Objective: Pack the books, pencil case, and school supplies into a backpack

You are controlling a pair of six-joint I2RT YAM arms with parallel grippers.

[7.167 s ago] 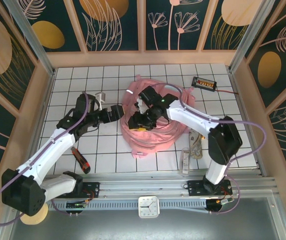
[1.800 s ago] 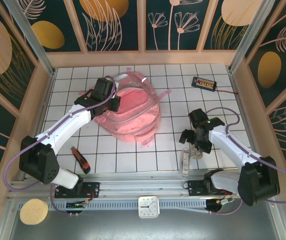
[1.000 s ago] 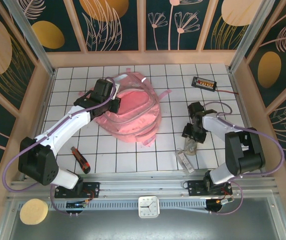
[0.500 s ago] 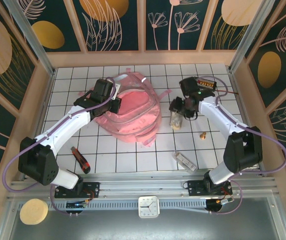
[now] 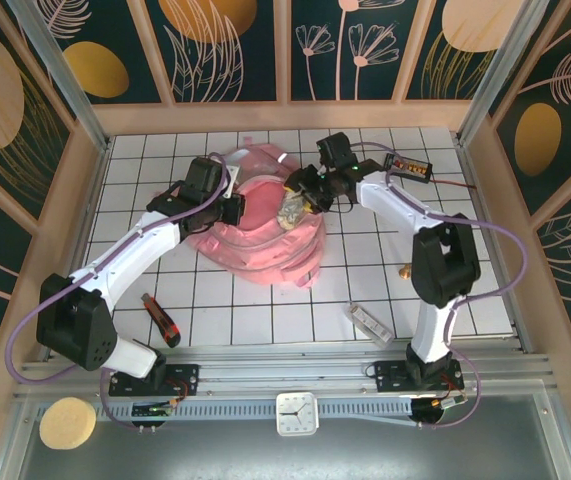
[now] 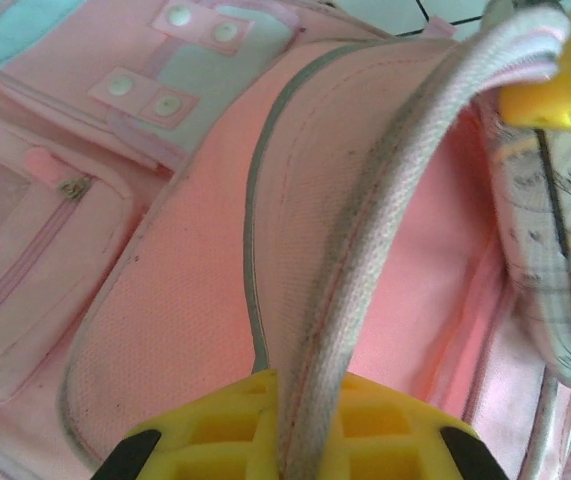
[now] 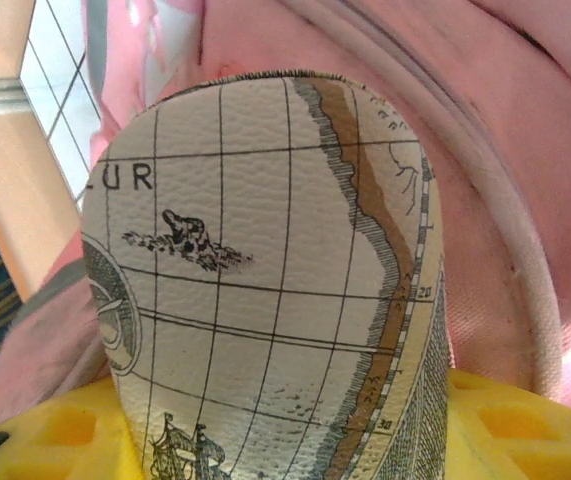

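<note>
The backpack [image 5: 265, 240] lay beneath both arms, its opening rim pinched up in the tightly closed left gripper [image 5: 229, 208], while the right gripper [image 5: 301, 192], half spread, held a map-printed pouch [image 5: 291, 211] just over the mouth. If that rim slipped or sagged, the pouch could catch on it and drop outside. The white tiled tabletop [image 5: 265, 320] sat within wood-framed dark floral walls [image 5: 235, 50], a ruler-like bar [image 5: 370, 322] lying well apart from the right gripper.

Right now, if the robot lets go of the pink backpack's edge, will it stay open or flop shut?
Probably flop. The backpack is soft fabric lying slumped and creased, and its rim curves limply up from where the left gripper pinches it. Pushed, it would likely bunch up rather than roll.
</note>
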